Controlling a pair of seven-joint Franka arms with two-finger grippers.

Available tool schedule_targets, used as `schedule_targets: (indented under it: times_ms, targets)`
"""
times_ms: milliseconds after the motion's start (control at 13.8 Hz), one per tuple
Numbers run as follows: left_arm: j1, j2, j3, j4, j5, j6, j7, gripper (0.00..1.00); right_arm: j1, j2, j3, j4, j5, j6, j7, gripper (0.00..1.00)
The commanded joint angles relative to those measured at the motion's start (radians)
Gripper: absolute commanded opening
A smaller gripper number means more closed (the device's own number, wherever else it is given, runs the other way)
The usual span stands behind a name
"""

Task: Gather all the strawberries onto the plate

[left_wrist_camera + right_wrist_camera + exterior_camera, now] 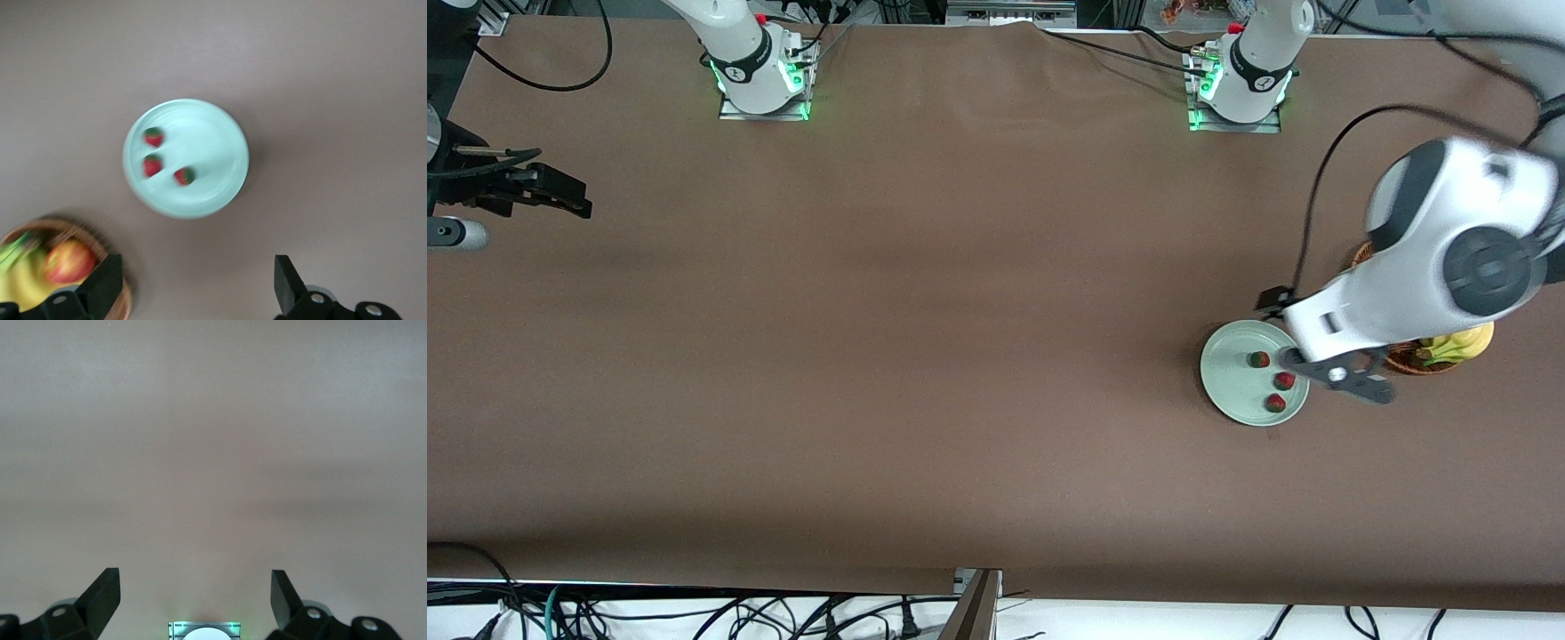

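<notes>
While both grippers gape empty, basket [1405, 360] beside plate [1232, 391], not touching; three strawberries [1259, 359] inside.

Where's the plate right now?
The plate sits toward the left arm's end of the table, beside the basket, holding three strawberries.

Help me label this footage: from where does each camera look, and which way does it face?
Front view: high across the table, facing both bases; shows both arms, the plate, the basket.
Left wrist view: on the left arm, looking down; left gripper open, above plate with three strawberries.
Right wrist view: on the waiting right arm; right gripper open over bare table.
Front and left wrist views share plate, strawberries, basket.
</notes>
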Motion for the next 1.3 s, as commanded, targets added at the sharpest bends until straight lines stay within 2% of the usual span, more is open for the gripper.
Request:
schedule_targets:
  times_ms: [0, 145, 217, 361, 434, 506, 651, 723, 867, 1229]
  targets:
    - [0.002, -0.008, 0.003, 0.134, -0.01, -0.12, 0.008, 1.0, -0.005, -0.011, 0.002, -0.005, 0.008, 0.003, -0.011, 1.0]
    - [-0.004, -0.101, 0.09, 0.118, -0.028, -0.09, 0.008, 1.0, -0.005, -0.009, 0.002, -0.005, 0.008, 0.003, -0.009, 1.0]
    - [-0.021, -0.165, 0.144, 0.048, -0.069, -0.044, 0.008, 1.0, -0.005, -0.011, 0.002, -0.005, 0.008, 0.003, -0.009, 1.0]
    - [-0.148, -0.307, 0.378, -0.191, -0.222, 0.124, 0.005, 1.0, -0.005, -0.009, 0.002, -0.003, 0.008, 0.003, -0.009, 1.0]
    - [-0.205, -0.365, 0.464, -0.279, -0.264, 0.221, 0.008, 1.0, -0.005, -0.009, 0.002, -0.005, 0.008, 0.003, -0.009, 1.0]
    - [-0.261, -0.405, 0.521, -0.334, -0.27, 0.276, 0.007, 1.0, -0.005, -0.009, 0.003, -0.003, 0.008, 0.003, -0.009, 1.0]
    - [-0.279, -0.476, 0.539, -0.428, -0.258, 0.266, 0.005, 1.0, -0.005, -0.009, 0.003, -0.005, 0.008, 0.003, -0.009, 1.0]
    - [-0.276, -0.483, 0.539, -0.442, -0.257, 0.24, 0.007, 1.0, -0.004, -0.009, 0.002, -0.003, 0.008, 0.003, -0.009, 1.0]
    - [-0.276, -0.479, 0.539, -0.431, -0.258, 0.155, 0.005, 1.0, -0.004, -0.009, 0.002, -0.003, 0.008, 0.003, -0.009, 1.0]
    - [-0.274, -0.438, 0.533, -0.379, -0.258, 0.151, 0.005, 1.0, -0.005, -0.006, 0.002, -0.003, 0.008, 0.003, -0.012, 1.0]
